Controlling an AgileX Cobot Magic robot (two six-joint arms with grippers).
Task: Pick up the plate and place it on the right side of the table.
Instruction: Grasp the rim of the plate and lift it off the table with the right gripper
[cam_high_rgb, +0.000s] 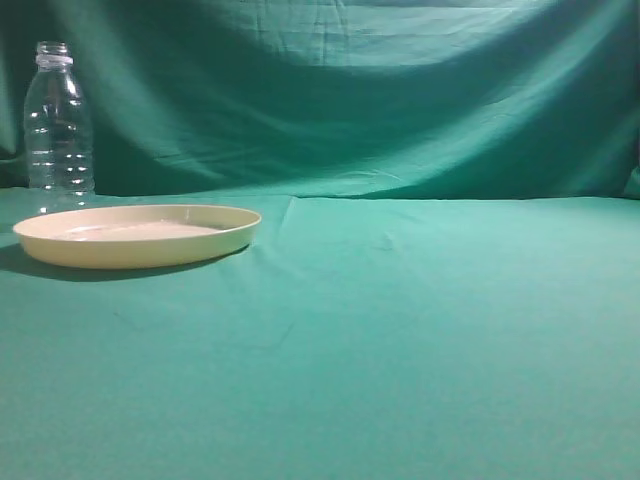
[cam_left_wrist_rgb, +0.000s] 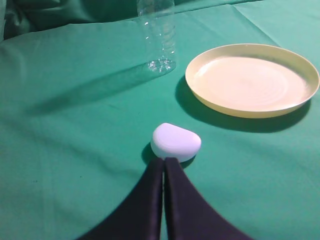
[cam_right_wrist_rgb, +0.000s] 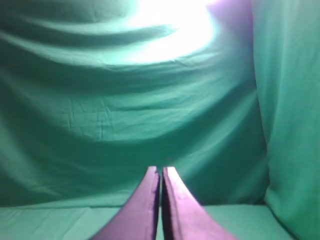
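Clear bottle (cam_high_rgb: 58, 125) upright; white lump (cam_left_wrist_rgb: 175, 141); backdrop cloth (cam_high_rgb: 380, 90).

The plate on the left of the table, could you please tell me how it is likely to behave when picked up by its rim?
The plate looks like one rigid moulded piece, so it will probably stay stiff. It seems thin and shallow, hence likely light. Its smooth, low rim may slip in a pincer, and gripped at one edge it could tilt.
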